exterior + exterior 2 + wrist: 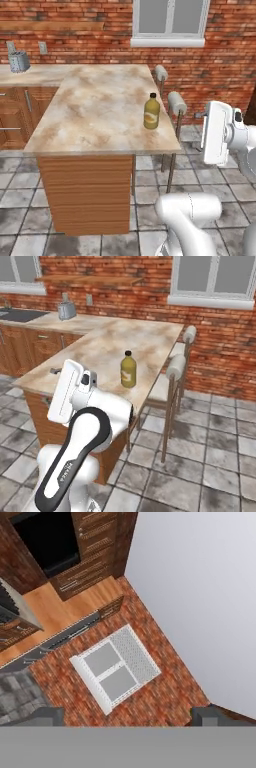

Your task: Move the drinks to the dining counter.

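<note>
Gripper (125,714) spread wide and empty, hand tipped up toward a brick wall and white window (116,669).

The two dark fingertips (42,714) stand far apart at the bottom of the hand view, nothing between them. In both base views the folded white arm sits beside the dining counter (95,107), clear of it. There the yellow juice bottle (152,111) stands upright, black-capped, near the counter's stool-side edge, close to a grey-cushioned stool (176,102). A toaster (66,310) sits on the far counter.
</note>
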Robot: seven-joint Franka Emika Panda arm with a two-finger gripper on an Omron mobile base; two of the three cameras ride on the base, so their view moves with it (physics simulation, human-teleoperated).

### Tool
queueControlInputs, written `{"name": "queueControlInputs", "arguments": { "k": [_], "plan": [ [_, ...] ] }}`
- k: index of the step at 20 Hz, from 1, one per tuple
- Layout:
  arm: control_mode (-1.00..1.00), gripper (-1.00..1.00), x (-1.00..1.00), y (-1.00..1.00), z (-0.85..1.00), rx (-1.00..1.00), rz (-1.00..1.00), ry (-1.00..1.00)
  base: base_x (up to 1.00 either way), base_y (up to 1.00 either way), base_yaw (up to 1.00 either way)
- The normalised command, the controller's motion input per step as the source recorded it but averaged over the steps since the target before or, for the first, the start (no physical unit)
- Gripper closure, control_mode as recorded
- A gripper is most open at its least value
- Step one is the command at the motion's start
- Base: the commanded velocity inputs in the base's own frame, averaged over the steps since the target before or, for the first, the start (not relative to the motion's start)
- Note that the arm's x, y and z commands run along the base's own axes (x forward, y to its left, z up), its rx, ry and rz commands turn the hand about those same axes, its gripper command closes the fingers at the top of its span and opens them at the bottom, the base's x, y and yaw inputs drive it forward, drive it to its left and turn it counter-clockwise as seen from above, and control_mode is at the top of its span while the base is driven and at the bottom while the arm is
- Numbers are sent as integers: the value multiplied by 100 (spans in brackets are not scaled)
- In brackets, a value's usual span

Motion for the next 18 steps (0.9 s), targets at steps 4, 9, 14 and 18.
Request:
{"name": "queueControlInputs", "arguments": {
  "k": [4, 9, 14, 18],
  "plan": [
    [100, -100, 0, 0, 0, 0, 0, 0, -39, 0, 43],
    [100, -100, 0, 0, 0, 0, 0, 0, -6, 0, 54],
    [100, -100, 0, 0, 0, 0, 0, 0, 0, 0, 60],
    [100, -100, 0, 0, 0, 0, 0, 0, 0, 0, 62]
  ]
}}
